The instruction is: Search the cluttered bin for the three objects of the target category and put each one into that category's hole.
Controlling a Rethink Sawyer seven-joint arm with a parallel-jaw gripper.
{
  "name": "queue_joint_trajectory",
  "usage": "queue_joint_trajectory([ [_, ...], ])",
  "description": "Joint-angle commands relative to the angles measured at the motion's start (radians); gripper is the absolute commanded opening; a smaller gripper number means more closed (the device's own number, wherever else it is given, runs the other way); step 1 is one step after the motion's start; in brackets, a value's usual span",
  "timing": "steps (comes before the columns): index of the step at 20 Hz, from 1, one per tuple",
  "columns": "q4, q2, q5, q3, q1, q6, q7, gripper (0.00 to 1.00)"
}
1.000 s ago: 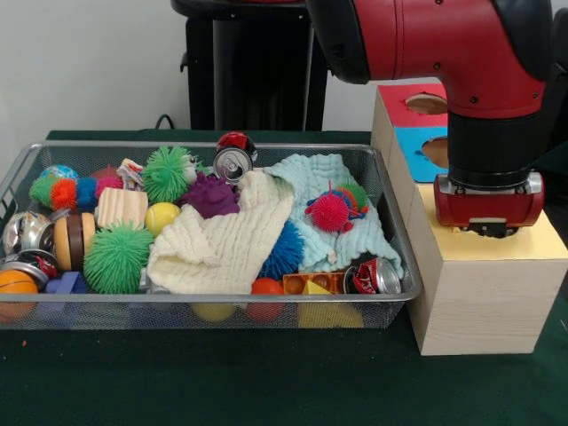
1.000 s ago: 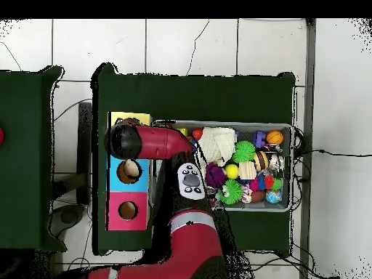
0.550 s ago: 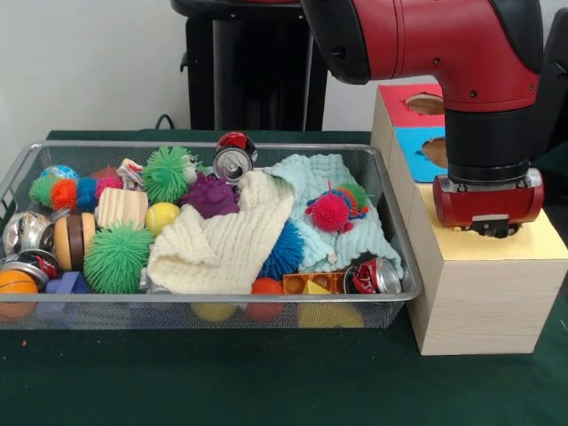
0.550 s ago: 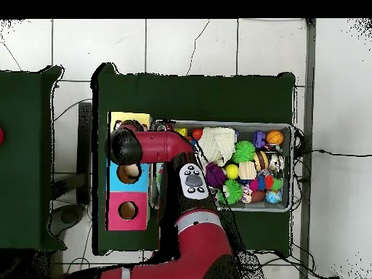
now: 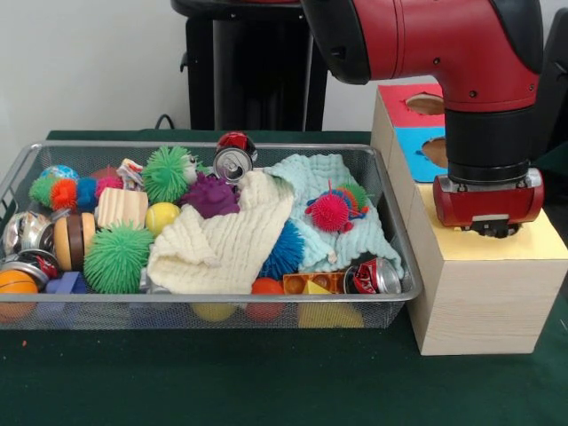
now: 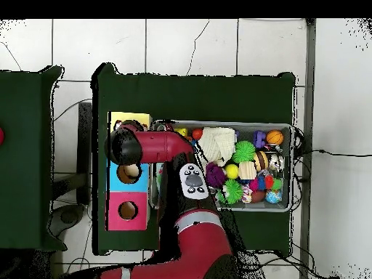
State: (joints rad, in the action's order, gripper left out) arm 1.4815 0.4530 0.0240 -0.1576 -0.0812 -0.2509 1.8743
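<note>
The gripper [image 5: 489, 229] sits low over the yellow section [image 5: 497, 244] of the wooden sorting box [image 5: 479, 302], at the box end nearest the front camera. Whether the jaws are apart or together cannot be told: only a dark stub shows under the red wrist housing in the front view, and the arm [image 6: 149, 145] covers the gripper in the overhead view.

The sorting box stands on the green bench [image 5: 266, 382], touching the right end of the wire-mesh bin [image 5: 204, 311] in the front view. Behind the yellow section lie a blue section [image 5: 419, 142] and a red section [image 5: 404, 106], each with a round hole (the yellow section's hole is hidden by the gripper).

The target category cannot be identified from the views. Candidate items all lie in the bin, well apart from the gripper:
- one drink can [image 5: 377, 277] in the corner nearest the box;
- a second drink can [image 5: 233, 161] near the far rim;
- a pink spiky ball [image 5: 329, 211] on the light blue cloth [image 5: 328, 240];
- a cream cloth [image 5: 222, 244] at the centre;
- two green spiky balls [image 5: 118, 257] and [image 5: 166, 173];
- a purple spiky ball [image 5: 211, 195];
- a yellow ball [image 5: 161, 217];
- an orange ball [image 5: 16, 288].
</note>
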Motion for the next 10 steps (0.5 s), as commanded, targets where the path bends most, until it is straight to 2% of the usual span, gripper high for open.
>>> queue_joint_trajectory([
  [1,-0.001,-0.235,0.072,-0.029,-0.024,-0.045,0.007,0.0],
  [2,0.0,-0.235,0.074,-0.029,-0.024,-0.038,0.01,1.0],
  [10,0.005,-0.232,0.086,-0.041,-0.034,-0.031,0.012,1.0],
])
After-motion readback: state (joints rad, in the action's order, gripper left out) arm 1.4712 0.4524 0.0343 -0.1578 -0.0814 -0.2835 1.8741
